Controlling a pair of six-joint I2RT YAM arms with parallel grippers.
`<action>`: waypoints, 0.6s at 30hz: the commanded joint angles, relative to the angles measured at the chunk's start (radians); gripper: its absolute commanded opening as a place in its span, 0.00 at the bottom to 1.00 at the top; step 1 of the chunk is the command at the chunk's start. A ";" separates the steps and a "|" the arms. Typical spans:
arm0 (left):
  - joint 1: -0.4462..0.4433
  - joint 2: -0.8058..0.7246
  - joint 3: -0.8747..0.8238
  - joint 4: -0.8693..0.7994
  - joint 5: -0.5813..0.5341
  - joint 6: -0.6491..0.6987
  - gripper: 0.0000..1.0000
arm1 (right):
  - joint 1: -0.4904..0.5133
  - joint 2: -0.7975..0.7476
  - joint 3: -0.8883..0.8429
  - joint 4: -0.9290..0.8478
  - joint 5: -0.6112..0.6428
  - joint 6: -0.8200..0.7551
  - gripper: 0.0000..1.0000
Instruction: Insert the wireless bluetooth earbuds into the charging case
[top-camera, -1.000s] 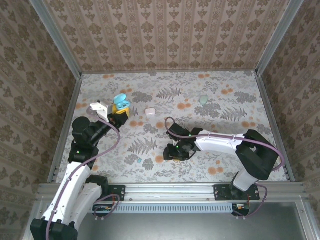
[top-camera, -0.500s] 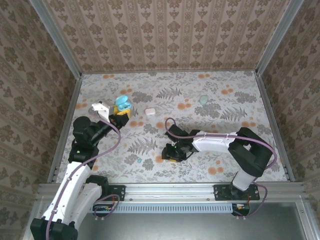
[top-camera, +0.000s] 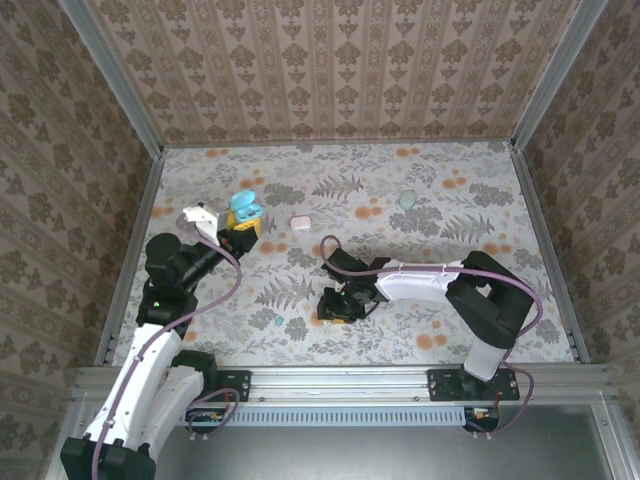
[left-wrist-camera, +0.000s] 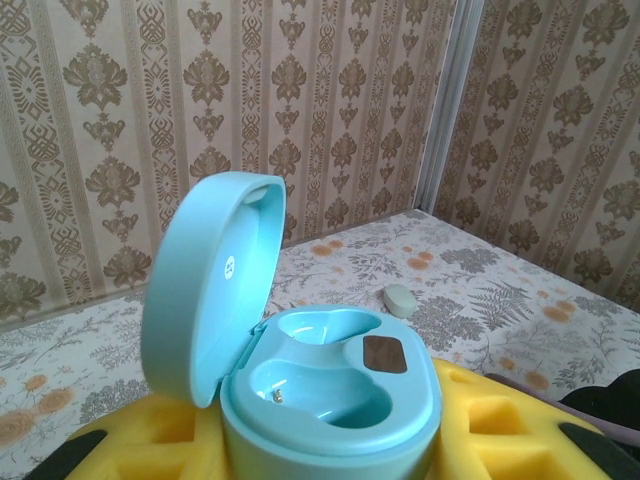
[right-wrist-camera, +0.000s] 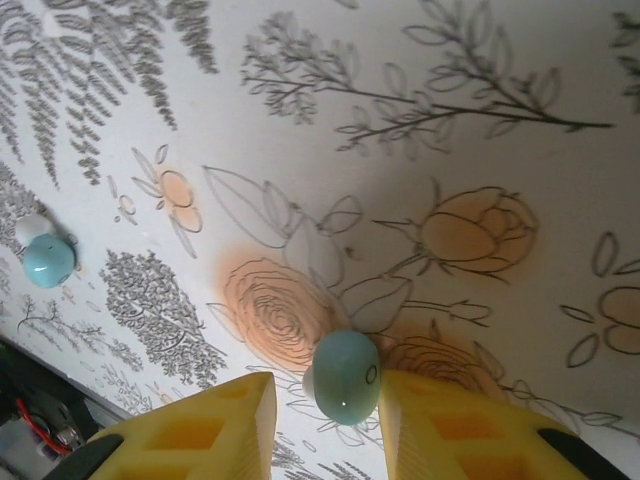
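Right fingers (right-wrist-camera: 215, 425) stand narrow astride a teal earbud (right-wrist-camera: 345, 375) on the table (right-wrist-camera: 500, 120), one side not quite touching, well apart from the open charging case (left-wrist-camera: 330, 395) clamped in the left fingers (left-wrist-camera: 505, 415). Light, smooth and rounded, the bud will likely be slippery; pinch its widest middle.

Damask-papered walls (top-camera: 340, 70), metal corner posts (top-camera: 112, 75), floral-print tabletop (top-camera: 440, 190), even light.
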 joint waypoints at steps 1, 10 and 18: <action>0.004 -0.002 0.010 0.040 0.009 -0.010 0.36 | 0.005 0.014 0.034 -0.027 0.001 -0.026 0.35; 0.004 -0.007 0.015 0.016 -0.008 -0.016 0.36 | 0.013 0.048 0.086 -0.029 -0.016 -0.051 0.35; 0.006 -0.004 0.024 0.003 -0.020 -0.010 0.36 | 0.013 0.059 0.116 -0.044 -0.014 -0.072 0.35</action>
